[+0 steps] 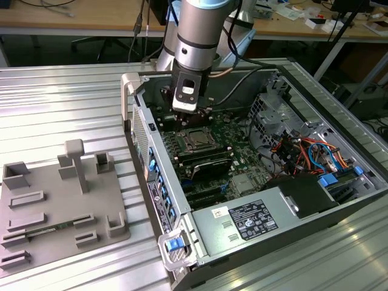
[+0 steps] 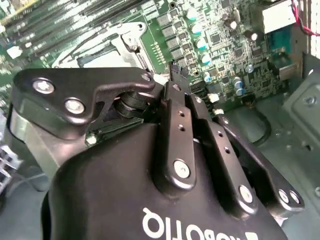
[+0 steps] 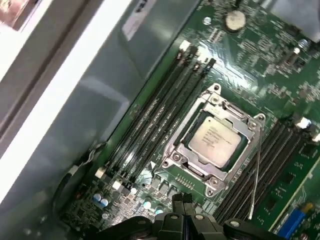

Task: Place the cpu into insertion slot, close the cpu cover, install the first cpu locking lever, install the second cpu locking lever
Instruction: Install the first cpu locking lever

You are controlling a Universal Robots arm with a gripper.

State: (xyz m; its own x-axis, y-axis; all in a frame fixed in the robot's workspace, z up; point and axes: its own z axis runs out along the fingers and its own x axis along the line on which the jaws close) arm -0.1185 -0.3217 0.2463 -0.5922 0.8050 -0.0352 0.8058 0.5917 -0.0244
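The cpu (image 3: 215,137) lies flat in the insertion slot (image 3: 186,161), its silver-grey top showing through the cut-out of the cpu cover (image 3: 240,120), which is down over it. A thin wire locking lever (image 3: 256,170) runs along one side of the socket, a little away from the frame. My gripper (image 3: 182,201) hovers just off one edge of the socket, fingers together and holding nothing. In the exterior view the gripper (image 1: 185,114) hangs above the back of the cpu (image 1: 197,140). In the second wrist view the fingertips (image 2: 174,75) meet beside the socket frame (image 2: 125,37).
The green motherboard (image 1: 242,130) sits inside an open computer case (image 1: 151,182). Long black memory slots (image 3: 150,120) flank the socket on both sides. Cables and drives (image 1: 309,154) crowd the exterior view's right. A grey fixture plate (image 1: 54,206) lies on the table outside the case.
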